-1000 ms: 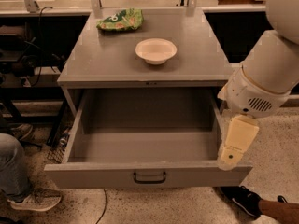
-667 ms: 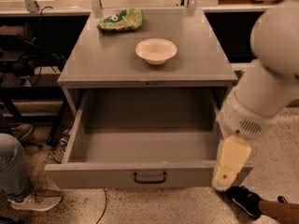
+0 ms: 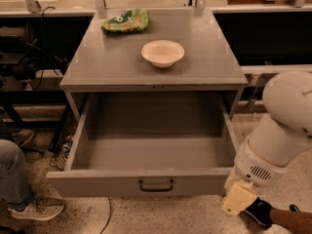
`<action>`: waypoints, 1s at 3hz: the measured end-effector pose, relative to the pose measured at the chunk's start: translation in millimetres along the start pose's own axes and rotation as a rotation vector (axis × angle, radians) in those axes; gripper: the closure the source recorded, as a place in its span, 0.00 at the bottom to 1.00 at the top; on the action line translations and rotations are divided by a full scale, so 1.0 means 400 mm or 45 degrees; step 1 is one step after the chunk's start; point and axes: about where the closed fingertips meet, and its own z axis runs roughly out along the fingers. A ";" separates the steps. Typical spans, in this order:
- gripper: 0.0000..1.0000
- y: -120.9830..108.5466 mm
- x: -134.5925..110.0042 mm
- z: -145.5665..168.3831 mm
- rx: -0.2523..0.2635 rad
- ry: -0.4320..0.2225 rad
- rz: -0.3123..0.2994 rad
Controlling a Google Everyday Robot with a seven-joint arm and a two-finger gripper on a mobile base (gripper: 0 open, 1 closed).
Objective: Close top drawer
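The top drawer (image 3: pixel 146 182) is a wide, deep grey metal drawer pulled fully out of its grey cabinet (image 3: pixel 156 67). It is empty inside. Its flat front panel carries a small black bail handle (image 3: pixel 156 185). My gripper (image 3: pixel 239 200) is a cream-coloured block at the end of the white arm (image 3: pixel 282 130), low at the right. It sits just off the drawer front's right end, well above the floor.
A white bowl (image 3: pixel 163 52) and a green chip bag (image 3: pixel 126 21) lie on the cabinet top. A person's leg and shoe (image 3: pixel 24 199) are at the lower left, another shoe (image 3: pixel 261 212) at the lower right. Black racks and cables stand at the left.
The arm and gripper have moved down and toward the camera, from beside the drawer's right wall to below and in front of the drawer front's right end. The drawer has stayed open.
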 end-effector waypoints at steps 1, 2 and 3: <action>0.71 0.000 0.014 0.069 -0.015 0.007 0.050; 0.95 -0.037 -0.020 0.151 0.040 -0.074 0.058; 1.00 -0.071 -0.065 0.204 0.126 -0.162 0.082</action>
